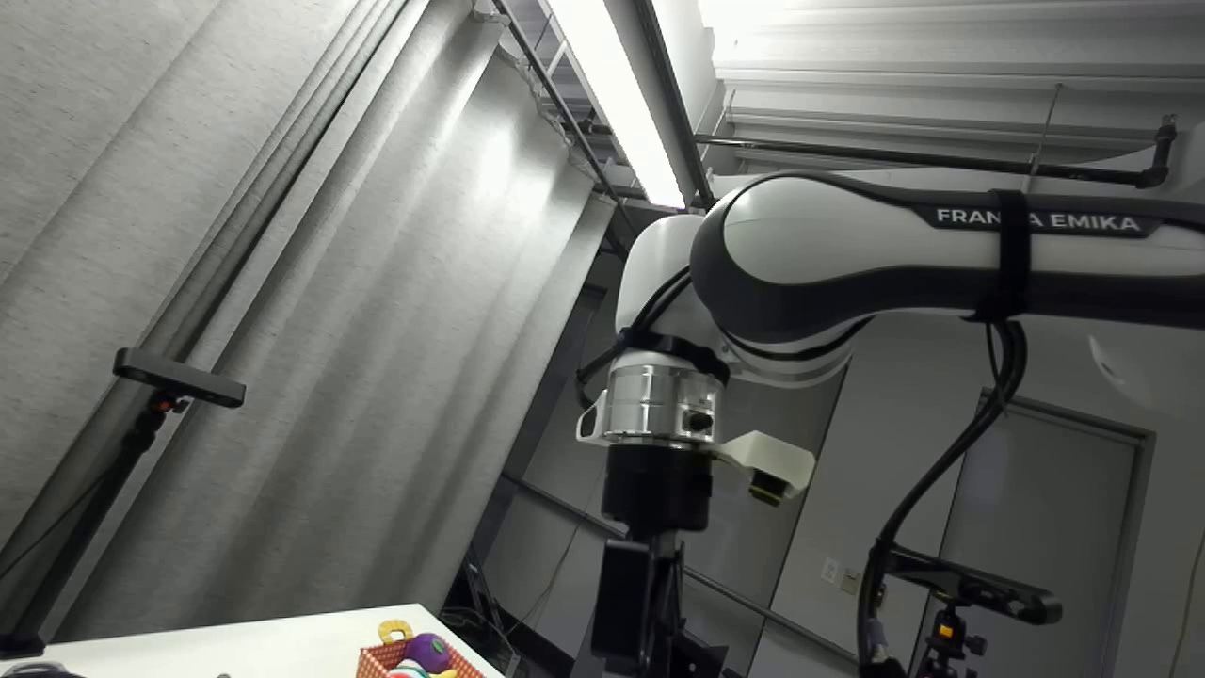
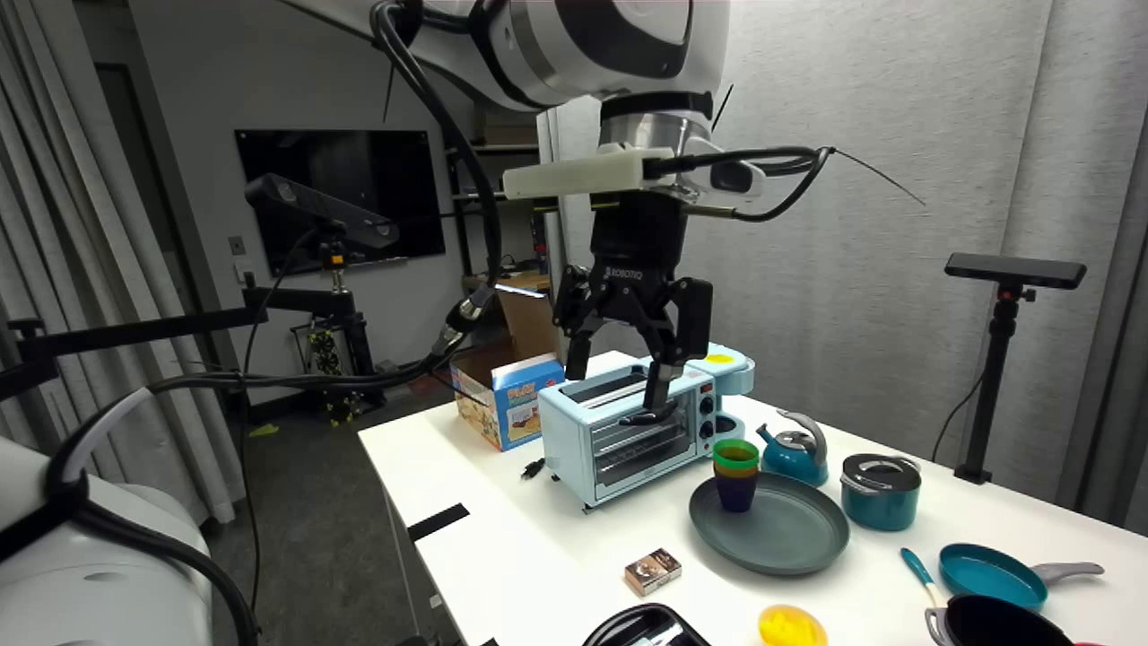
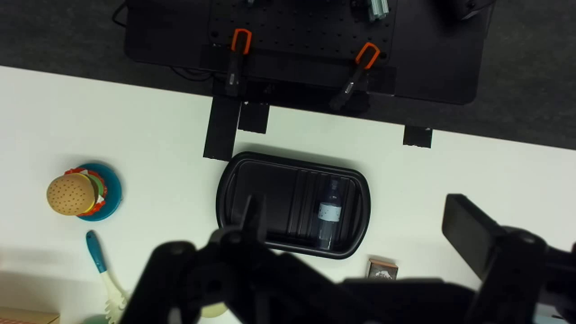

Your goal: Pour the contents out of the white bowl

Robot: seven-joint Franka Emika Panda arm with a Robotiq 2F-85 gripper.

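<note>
No white bowl shows in any of the views; it is hidden or out of view. My gripper (image 2: 619,379) is open and empty, pointing down, high above the table in front of the light blue toaster oven. In the wrist view its two fingers are wide apart with nothing between them (image 3: 357,204). In an exterior view the gripper (image 1: 645,603) shows side-on and its lower end is cut off by the frame.
A black tray (image 3: 265,193) holds a clear bottle (image 3: 330,212). Around stand a toy burger (image 3: 71,194), a small box (image 2: 653,571), a grey plate (image 2: 789,538) with stacked cups (image 2: 736,475), a toaster oven (image 2: 574,449), a kettle (image 2: 794,458), a pot (image 2: 881,498) and a toy basket (image 1: 377,657).
</note>
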